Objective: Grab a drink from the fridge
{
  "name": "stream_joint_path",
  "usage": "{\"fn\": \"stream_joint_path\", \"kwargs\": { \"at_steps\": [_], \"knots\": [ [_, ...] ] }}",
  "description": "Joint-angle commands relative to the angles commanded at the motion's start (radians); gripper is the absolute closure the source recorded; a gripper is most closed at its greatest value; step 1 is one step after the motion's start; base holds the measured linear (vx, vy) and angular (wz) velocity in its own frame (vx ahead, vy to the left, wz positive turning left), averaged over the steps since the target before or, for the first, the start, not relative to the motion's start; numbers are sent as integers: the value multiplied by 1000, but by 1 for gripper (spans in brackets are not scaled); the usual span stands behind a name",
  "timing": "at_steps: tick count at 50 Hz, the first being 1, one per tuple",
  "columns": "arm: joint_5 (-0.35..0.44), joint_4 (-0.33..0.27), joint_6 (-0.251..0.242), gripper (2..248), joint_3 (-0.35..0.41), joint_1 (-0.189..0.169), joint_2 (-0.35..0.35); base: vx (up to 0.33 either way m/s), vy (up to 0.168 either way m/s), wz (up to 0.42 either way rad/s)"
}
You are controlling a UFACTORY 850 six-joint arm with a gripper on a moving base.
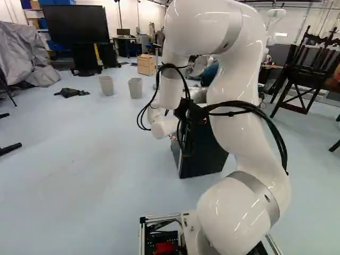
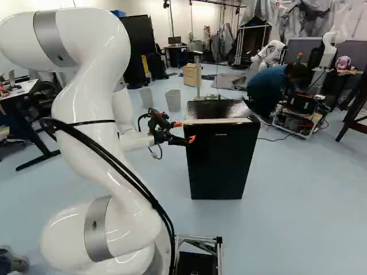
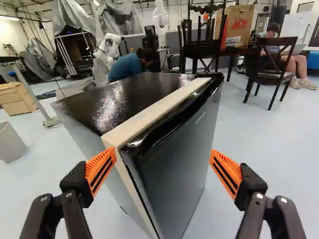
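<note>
In the right base view my gripper is beside the upper left edge of a small black fridge. The fridge also shows behind my arm in the left base view, its dark side partly covered by the arm. Seen from the wrist, the gripper stands open, its orange pads far apart. Between and beyond them is the near corner of the fridge door, not gripped. The door looks closed against the body, a pale strip running along the top behind it. No drink is visible; the fridge's inside is hidden.
Two grey bins and a wooden drawer unit stand farther back. Dark chairs are beyond the fridge. A person crouches behind it beside a wheeled base. Another robot stands in the background.
</note>
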Motion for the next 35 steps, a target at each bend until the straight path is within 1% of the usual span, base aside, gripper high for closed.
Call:
{"fn": "stream_joint_path", "kwargs": {
  "at_steps": [23, 35],
  "knots": [
    [0, 0, 0, 3, -4, -21, -2, 0, 0, 0],
    [0, 0, 0, 3, 6, -22, 4, 0, 0, 0]
  ]
}}
